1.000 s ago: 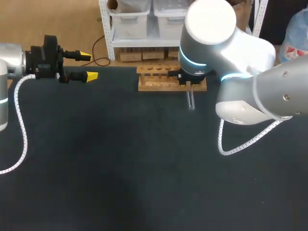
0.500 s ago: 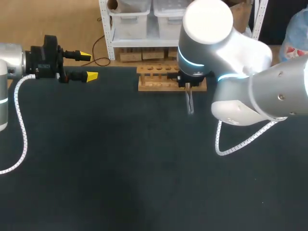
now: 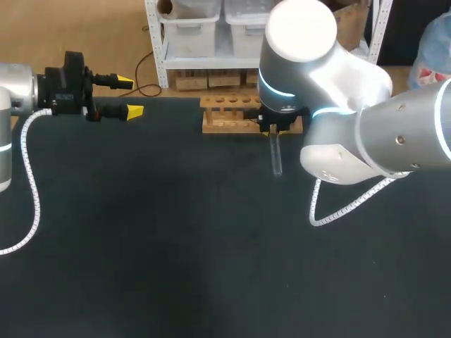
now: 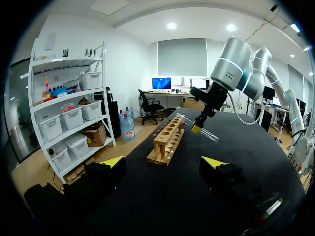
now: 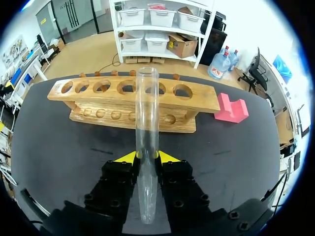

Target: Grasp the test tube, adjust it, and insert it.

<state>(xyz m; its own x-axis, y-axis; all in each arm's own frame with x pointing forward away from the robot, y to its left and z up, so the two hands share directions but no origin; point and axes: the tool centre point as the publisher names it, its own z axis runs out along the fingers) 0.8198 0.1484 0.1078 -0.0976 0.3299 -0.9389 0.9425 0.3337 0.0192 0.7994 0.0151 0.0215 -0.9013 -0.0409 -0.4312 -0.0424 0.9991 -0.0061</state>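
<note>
- Carrying everything on a dark counter (image 3: pixel 141 246).
- Coming in from the right with the right arm (image 3: pixel 352 120), wrist just in front of the rack.
- Resting at the far left edge with the left arm (image 3: pixel 14 91), well apart from the rack.
- Standing along the far edge: wooden rack (image 3: pixel 232 116) with a row of holes on top.
- Lying beside one end of the rack: pink block (image 5: pixel 231 109).
- Spread wide with nothing held: left pincer (image 4: pixel 163 162).
- Clamped from both sides on the tube near its middle: right pincer (image 5: pixel 146 156).
- Held tilted in the air off the counter, near the rack and outside its holes, one end toward it: clear tube (image 5: pixel 146 113).
</note>
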